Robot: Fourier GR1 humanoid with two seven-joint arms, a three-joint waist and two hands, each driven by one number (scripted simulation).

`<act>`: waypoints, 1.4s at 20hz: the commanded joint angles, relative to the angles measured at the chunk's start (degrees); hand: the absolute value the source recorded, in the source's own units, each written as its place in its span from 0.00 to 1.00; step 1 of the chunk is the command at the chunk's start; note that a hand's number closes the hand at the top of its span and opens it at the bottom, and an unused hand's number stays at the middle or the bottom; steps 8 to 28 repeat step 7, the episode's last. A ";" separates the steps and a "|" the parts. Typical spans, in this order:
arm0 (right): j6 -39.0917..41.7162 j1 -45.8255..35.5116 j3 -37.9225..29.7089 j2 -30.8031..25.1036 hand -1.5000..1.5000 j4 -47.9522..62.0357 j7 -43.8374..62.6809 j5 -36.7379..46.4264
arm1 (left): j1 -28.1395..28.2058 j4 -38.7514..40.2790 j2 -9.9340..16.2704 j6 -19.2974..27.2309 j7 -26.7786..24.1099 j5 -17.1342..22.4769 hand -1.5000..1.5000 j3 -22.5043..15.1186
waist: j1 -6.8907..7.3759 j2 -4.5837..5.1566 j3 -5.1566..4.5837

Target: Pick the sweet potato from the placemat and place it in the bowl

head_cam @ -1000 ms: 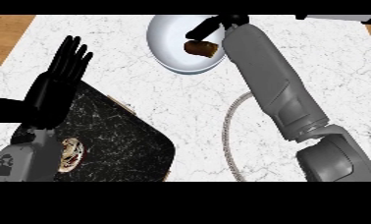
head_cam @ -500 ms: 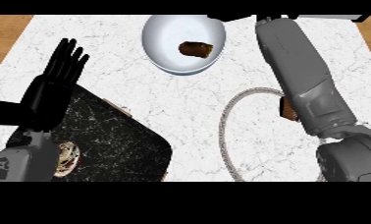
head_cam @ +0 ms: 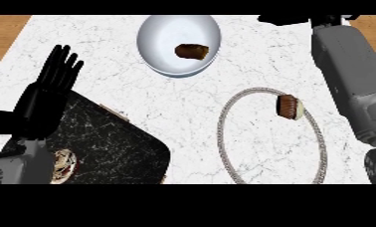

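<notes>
Sweet potato [head_cam: 192, 51] lying inside white bowl [head_cam: 158, 39], far centre. Left hand [head_cam: 46, 96] resting with fingers straight over dark placemat [head_cam: 117, 146]. Right hand [head_cam: 294, 20] barely showing far right; finger state unreadable.

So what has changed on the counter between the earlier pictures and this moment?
The right hand let go of the brown sweet potato in the white round bowl and drew away toward the view's upper right edge. The sweet potato stayed in the bowl. The left hand rests open over the dark marbled placemat as before.
</notes>
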 commanded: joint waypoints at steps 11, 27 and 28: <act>12.58 9.69 -0.20 -6.75 0.00 -1.45 -6.40 -2.71 | -1.52 2.78 0.53 -0.53 -0.56 -0.21 0.50 1.90 | -0.86 -0.30 -0.01; 12.58 9.69 -0.20 -6.75 0.00 -1.45 -6.40 -2.71 | -1.52 2.78 0.53 -0.53 -0.56 -0.21 0.50 1.90 | -0.86 -0.30 -0.01; 12.58 9.69 -0.20 -6.75 0.00 -1.45 -6.40 -2.71 | -1.52 2.78 0.53 -0.53 -0.56 -0.21 0.50 1.90 | -0.86 -0.30 -0.01</act>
